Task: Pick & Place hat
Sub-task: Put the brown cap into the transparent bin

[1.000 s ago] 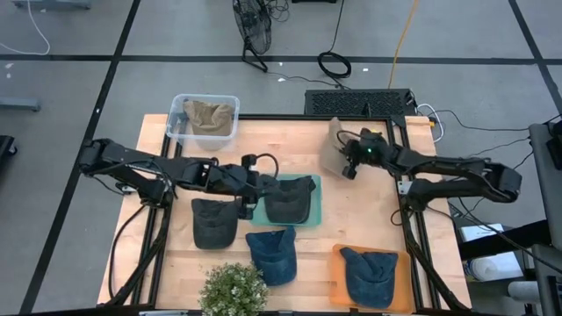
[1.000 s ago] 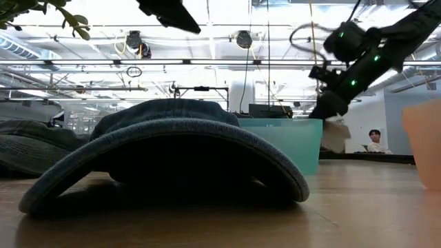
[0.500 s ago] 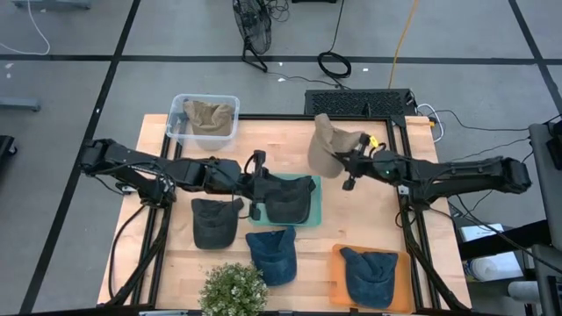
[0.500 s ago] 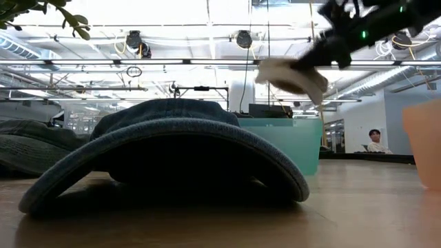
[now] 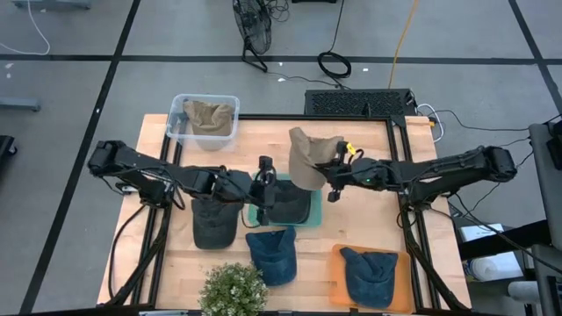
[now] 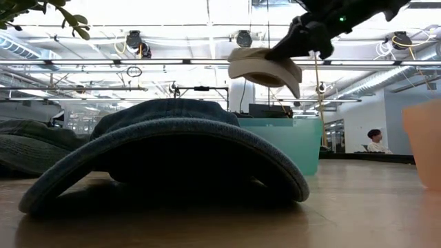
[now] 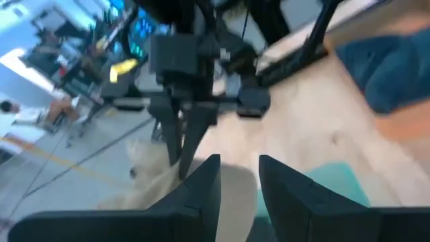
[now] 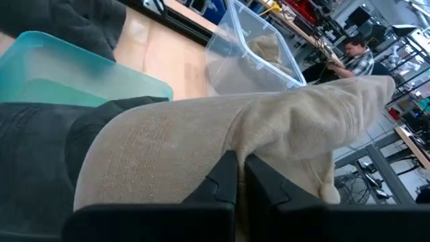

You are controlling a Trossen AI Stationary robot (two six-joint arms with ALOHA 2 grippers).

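A: Which step is this?

B: The carry, I'd say. The right gripper (image 5: 332,172) is clamped tight on a tan hat (image 5: 305,159), pinching a fold of its cloth, and holds it in the air over the middle of the table (image 5: 369,219). The low view shows the hat well clear of the wood.

A: Where is it against the rest?

B: Just above the back edge of the teal tray (image 5: 309,213), which already has a dark hat (image 5: 285,204) in it. The clear bin (image 5: 178,115) at the far left corner holds another tan hat (image 5: 209,117).

A: So the bin is the target?

B: Likely, as like goes with like, but that's a guess.

A: And the left gripper (image 5: 262,182)?

B: It sits by the tray's left edge, fingers partly apart. It has hold of nothing.

A: What does the next move need?

B: The hat brought to the left gripper, then a release only once the left fingers have hold of it.
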